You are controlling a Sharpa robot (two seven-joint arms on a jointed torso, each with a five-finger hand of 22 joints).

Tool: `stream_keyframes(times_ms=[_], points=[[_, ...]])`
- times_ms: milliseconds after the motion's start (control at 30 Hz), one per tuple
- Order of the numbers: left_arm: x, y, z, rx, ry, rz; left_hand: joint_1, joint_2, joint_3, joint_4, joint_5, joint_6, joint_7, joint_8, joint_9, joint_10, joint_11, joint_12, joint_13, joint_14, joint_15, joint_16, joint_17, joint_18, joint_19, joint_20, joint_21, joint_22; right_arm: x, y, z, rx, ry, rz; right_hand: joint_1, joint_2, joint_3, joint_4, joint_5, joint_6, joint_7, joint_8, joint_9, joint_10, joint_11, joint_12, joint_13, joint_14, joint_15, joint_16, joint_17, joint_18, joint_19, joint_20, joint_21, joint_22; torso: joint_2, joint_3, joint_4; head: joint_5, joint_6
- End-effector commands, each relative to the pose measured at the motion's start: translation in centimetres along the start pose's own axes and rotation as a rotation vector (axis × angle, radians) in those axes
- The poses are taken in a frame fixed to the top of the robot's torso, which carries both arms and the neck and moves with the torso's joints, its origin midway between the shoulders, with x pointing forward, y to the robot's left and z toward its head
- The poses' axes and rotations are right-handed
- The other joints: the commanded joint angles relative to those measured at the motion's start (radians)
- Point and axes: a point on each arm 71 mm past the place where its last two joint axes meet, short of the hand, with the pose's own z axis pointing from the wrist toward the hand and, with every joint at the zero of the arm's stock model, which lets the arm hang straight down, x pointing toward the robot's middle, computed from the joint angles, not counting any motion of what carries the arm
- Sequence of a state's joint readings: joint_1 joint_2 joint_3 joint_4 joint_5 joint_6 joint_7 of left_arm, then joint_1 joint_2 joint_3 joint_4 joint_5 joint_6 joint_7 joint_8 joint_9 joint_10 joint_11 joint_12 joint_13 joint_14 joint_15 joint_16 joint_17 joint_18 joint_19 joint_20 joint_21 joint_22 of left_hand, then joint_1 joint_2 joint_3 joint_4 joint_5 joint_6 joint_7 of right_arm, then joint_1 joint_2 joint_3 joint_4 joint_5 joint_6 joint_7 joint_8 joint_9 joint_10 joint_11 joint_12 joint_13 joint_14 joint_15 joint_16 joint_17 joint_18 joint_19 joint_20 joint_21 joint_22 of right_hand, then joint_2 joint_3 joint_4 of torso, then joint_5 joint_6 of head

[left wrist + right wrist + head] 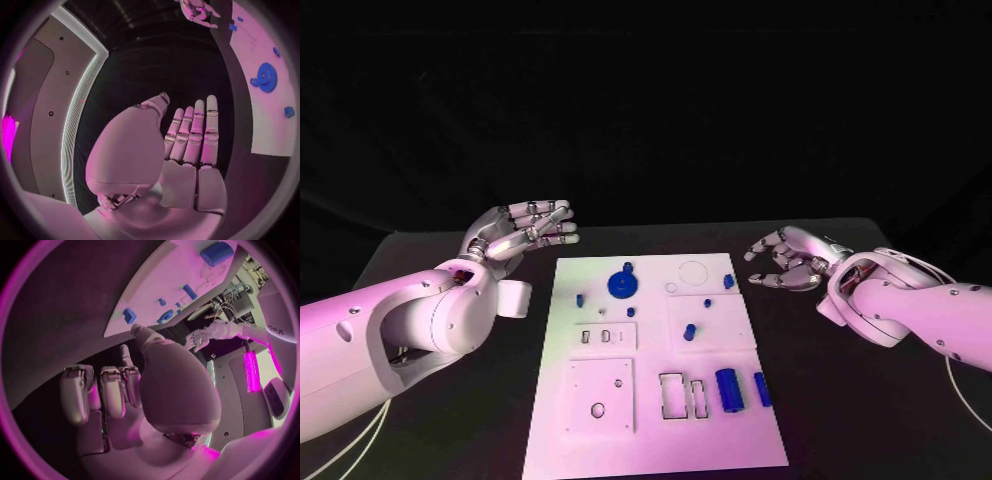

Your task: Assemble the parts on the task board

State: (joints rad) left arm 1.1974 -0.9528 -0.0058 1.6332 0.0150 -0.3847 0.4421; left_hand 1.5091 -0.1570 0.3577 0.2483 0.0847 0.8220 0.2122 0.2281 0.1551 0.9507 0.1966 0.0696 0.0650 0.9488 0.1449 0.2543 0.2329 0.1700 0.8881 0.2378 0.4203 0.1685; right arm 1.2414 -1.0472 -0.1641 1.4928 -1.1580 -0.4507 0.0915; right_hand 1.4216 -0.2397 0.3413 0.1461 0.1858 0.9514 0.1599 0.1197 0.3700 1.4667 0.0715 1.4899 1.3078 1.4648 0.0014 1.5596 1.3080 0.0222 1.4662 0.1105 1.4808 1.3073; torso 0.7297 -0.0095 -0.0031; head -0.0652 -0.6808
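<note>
Both hands hover off the task board (589, 440), neither holding anything. The left hand (524, 232) sits off the board's far-left corner, fingers extended and slightly apart, palm empty. The right hand (790, 260) sits just off the far-right edge, fingers loosely curled but apart, nothing between them.

Parts lie on the white board in the middle of the black worktop (877, 420). A blue gear (622, 284) lies at the far end, left of centre. Small blue pieces are scattered around the middle: one near the right edge (728, 281), one at centre (689, 331), one beside the gear (580, 299). A blue cylinder (728, 388) and a thin blue bar (762, 389) lie at the near right, next to rectangular cut-outs (672, 394).

Risks, as judged:
- Small pieces lie close together; a wide hand reaching for one could knock a neighbour aside.
- The cylinder would likely roll if nudged, possibly off the right edge.
- The board seems only to rest on the worktop; a sideways push could shift it.
- Thin, flat pieces may slip from a pinch.

Obstructions: none between either hand and the board. The right hand is nearest the right-edge piece; the cylinder lies well nearer the robot.
</note>
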Motion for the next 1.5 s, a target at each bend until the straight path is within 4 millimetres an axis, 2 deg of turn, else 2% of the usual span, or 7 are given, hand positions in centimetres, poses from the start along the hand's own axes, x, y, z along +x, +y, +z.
stream_keyframes(times_ms=[33, 133, 333, 500, 833, 1167, 1500], points=[[0.3, -0.1, 0.1, 0.008, 0.024, -0.013, -0.005, 0.000, -0.001, -0.005, -0.005, -0.002, 0.023, -0.004, -0.001, -0.004, -0.004, -0.004, 0.000, -0.006, 0.001, -0.003, 0.002, 0.011, -0.008, 0.002, 0.005, -0.001, 0.9, -0.1, 0.2, -0.014, 0.038, 0.008, -0.009, -0.009, -0.007, 0.001, 0.001, -0.006, 0.002, -0.007, -0.001, 0.042, 0.006, -0.004, 0.187, 0.090, 0.004, -0.007, 0.194, 0.008, 0.025, 0.001, -0.007, 0.176, -0.001, 0.0010, -0.0018, 0.004, -0.003], [0.2, 0.0, 0.1, 0.007, 0.025, -0.013, -0.005, 0.000, -0.002, -0.005, -0.006, -0.002, 0.023, -0.004, -0.001, -0.003, -0.004, -0.004, 0.000, -0.006, 0.001, -0.004, 0.002, 0.011, -0.008, 0.002, 0.005, -0.001, 1.5, -0.2, 0.5, -0.006, 0.039, 0.016, -0.010, -0.009, -0.008, 0.001, 0.001, -0.007, 0.002, -0.008, -0.002, 0.042, 0.006, -0.004, 0.186, 0.090, 0.004, -0.007, 0.194, 0.008, 0.024, 0.001, -0.008, 0.175, -0.001, 0.0008, 0.0008, 0.003, -0.001], [0.2, 0.0, 0.0, 0.007, 0.026, -0.014, -0.005, 0.000, -0.002, -0.005, -0.006, -0.002, 0.023, -0.004, -0.001, -0.003, -0.004, -0.004, 0.000, -0.006, 0.001, -0.004, 0.002, 0.011, -0.008, 0.002, 0.005, -0.001, 2.5, -0.1, 1.2, 0.008, 0.033, 0.026, -0.014, -0.006, -0.008, 0.004, 0.001, -0.008, 0.002, -0.008, -0.002, 0.044, 0.006, -0.002, 0.189, 0.091, 0.005, -0.006, 0.198, 0.008, 0.026, 0.002, -0.007, 0.176, -0.001, -0.0029, 0.0013, 0.001, -0.001], [0.2, 0.0, 0.0, 0.006, 0.026, -0.014, -0.005, 0.000, -0.002, -0.005, -0.006, -0.002, 0.023, -0.004, -0.001, -0.003, -0.004, -0.004, 0.000, -0.006, 0.001, -0.004, 0.002, 0.011, -0.008, 0.002, 0.005, -0.001, 3.1, 0.1, 1.7, 0.012, 0.036, 0.031, -0.015, -0.005, -0.008, 0.005, 0.001, -0.007, 0.002, -0.008, -0.002, 0.045, 0.006, 0.000, 0.190, 0.091, 0.005, -0.005, 0.199, 0.007, 0.027, 0.002, -0.005, 0.178, 0.001, -0.0016, 0.0012, -0.002, -0.001], [0.2, -0.1, 0.0, 0.005, 0.025, -0.013, -0.005, 0.000, -0.002, -0.005, -0.006, -0.002, 0.023, -0.004, -0.001, -0.003, -0.004, -0.004, 0.000, -0.006, 0.001, -0.004, 0.002, 0.011, -0.008, 0.002, 0.005, -0.001, 3.7, 0.5, 2.4, 0.012, 0.045, 0.036, -0.018, 0.004, -0.005, 0.009, 0.002, -0.006, 0.002, -0.008, -0.002, 0.047, 0.006, 0.003, 0.192, 0.092, 0.006, -0.004, 0.203, 0.007, 0.029, 0.003, -0.003, 0.180, 0.000, -0.0022, 0.0018, -0.001, -0.005], [0.2, -0.1, 0.0, 0.005, 0.024, -0.013, -0.005, 0.000, -0.002, -0.005, -0.006, -0.002, 0.023, -0.004, -0.001, -0.003, -0.004, -0.004, 0.000, -0.006, 0.001, -0.004, 0.002, 0.011, -0.008, 0.002, 0.005, -0.001, 4.1, 0.7, 2.7, 0.013, 0.065, 0.042, -0.015, 0.023, 0.017, 0.007, 0.003, 0.027, -0.003, 0.006, 0.003, 0.054, 0.002, 0.012, 0.201, 0.093, 0.001, -0.003, 0.208, 0.005, 0.034, 0.001, 0.001, 0.185, 0.000, -0.0020, -0.0008, 0.008, -0.007], [0.1, -0.1, 0.0, 0.004, 0.023, -0.012, -0.005, 0.000, -0.002, -0.005, -0.006, -0.002, 0.023, -0.004, -0.001, -0.003, -0.004, -0.004, 0.000, -0.006, 0.001, -0.004, 0.002, 0.011, -0.008, 0.002, 0.005, -0.001, 4.2, 0.7, 2.8, 0.018, 0.081, 0.041, -0.015, 0.025, 0.026, 0.004, 0.002, 0.038, -0.007, 0.011, 0.004, 0.056, -0.001, 0.014, 0.203, 0.093, -0.001, -0.003, 0.208, 0.005, 0.034, -0.001, 0.002, 0.185, -0.001, -0.0018, -0.0009, 0.008, -0.008]])
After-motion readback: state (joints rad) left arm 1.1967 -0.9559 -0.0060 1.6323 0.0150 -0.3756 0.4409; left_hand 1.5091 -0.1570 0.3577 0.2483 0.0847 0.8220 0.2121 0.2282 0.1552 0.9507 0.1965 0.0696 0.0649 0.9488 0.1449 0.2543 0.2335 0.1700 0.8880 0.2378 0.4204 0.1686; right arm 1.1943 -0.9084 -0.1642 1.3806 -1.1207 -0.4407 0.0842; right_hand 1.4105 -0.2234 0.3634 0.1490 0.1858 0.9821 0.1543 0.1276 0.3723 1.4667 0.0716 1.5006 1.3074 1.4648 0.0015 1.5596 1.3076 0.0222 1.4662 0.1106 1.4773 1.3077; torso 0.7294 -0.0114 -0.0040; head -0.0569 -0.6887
